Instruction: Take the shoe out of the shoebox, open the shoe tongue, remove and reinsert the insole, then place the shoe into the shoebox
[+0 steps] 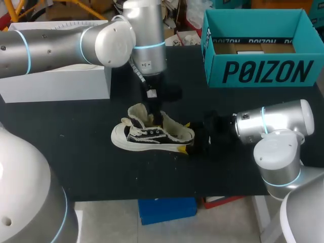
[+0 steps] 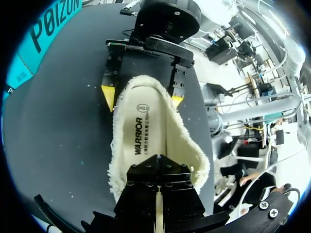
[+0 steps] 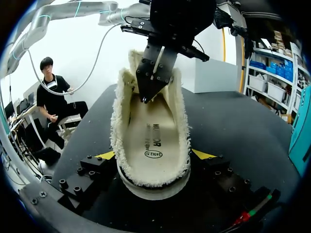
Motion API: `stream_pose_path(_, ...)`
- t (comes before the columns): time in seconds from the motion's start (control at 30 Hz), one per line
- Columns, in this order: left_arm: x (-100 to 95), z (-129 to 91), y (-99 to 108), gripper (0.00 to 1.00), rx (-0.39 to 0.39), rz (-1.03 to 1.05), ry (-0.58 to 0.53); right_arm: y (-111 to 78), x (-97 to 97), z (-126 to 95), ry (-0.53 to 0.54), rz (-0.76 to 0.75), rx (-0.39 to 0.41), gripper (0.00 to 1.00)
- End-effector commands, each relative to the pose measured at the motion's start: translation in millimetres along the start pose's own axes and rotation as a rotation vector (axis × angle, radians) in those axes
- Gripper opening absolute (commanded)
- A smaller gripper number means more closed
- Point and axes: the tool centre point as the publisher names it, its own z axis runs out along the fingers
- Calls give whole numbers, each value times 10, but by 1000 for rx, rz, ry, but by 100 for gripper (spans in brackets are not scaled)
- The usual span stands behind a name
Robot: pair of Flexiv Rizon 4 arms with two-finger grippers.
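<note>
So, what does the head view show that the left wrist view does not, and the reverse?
Only the head view: the laces and black side of the shoe, and the white box. Only the left wrist view: the print on the insole lying inside. Both: the teal shoebox and the right hand shut on the heel of the shoe.

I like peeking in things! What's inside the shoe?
Inside the shoe there is fluffy cream lining and a flat insole, with the left claw poking down onto it. The toe end is hidden behind that claw.
</note>
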Motion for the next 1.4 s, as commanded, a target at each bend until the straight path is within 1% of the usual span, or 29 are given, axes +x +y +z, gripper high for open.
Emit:
stream_pose_path(0.03,70,30,-5,0,-3,7,-29,-12,-3,15,-1,2,1,0)
stream_pose_path(0.1,88,46,-11,0,-19,4,-60,-12,-3,15,-1,2,1,0)
stream_pose_path(0.4,92,141,-12,0,-28,-9,-98,-12,-3,15,-1,2,1,0)
stream_pose_path(0.73,54,268,17,0,-25,-31,-86,-12,-3,15,-1,2,1,0)
stream_pose_path(1.4,87,450,7,0,-12,-54,-61,-12,-3,15,-1,2,1,0)
